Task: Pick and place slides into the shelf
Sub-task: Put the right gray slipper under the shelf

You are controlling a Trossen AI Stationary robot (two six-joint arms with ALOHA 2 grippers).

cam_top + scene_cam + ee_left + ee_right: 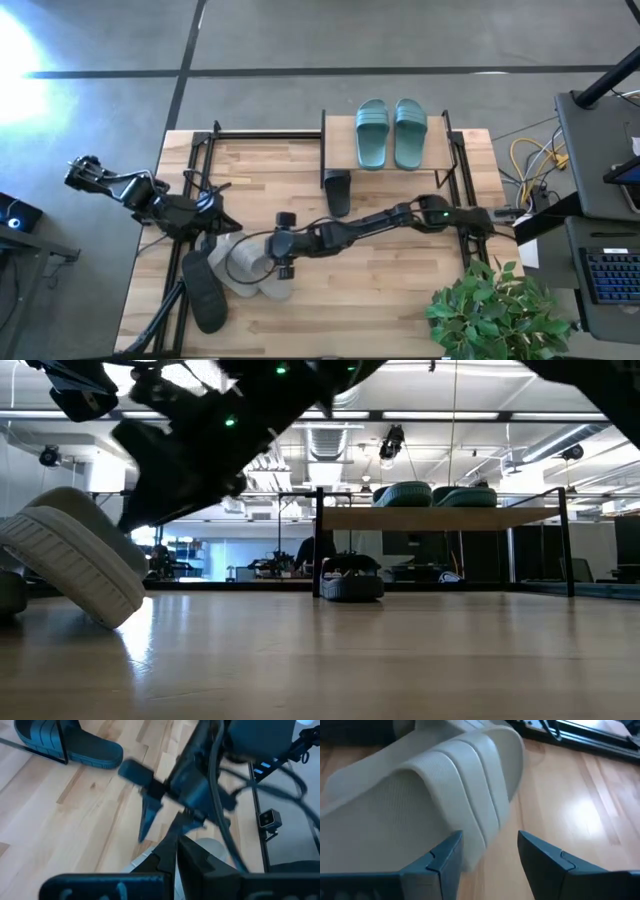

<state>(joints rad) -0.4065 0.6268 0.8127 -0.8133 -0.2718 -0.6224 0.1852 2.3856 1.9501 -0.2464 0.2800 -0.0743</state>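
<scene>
I see the shelf (338, 125) at the far edge of the wooden table (400, 290). Two teal slides (391, 132) lie side by side on top of the shelf. One black slide (337, 191) sits under the shelf, on its left side, with its end poking out toward the front.

My right gripper (268, 258) reaches far out from the shelf, to the front left part of the table. Its fingers (440, 860) are spread apart and hold nothing. A grey slide (435, 790) sits right in front of them, tipped up on its edge, and I cannot tell if they touch it. In the low view that grey slide (75, 560) leans with its sole showing. A second grey slide (268, 291) lies under it, farther from the shelf.

My left gripper (222, 222) is just beside the grey slides, on their side nearer the shelf. Its fingers are closed.

The other black slide (203, 290) lies left of the grey ones, near the table's front left corner.
</scene>
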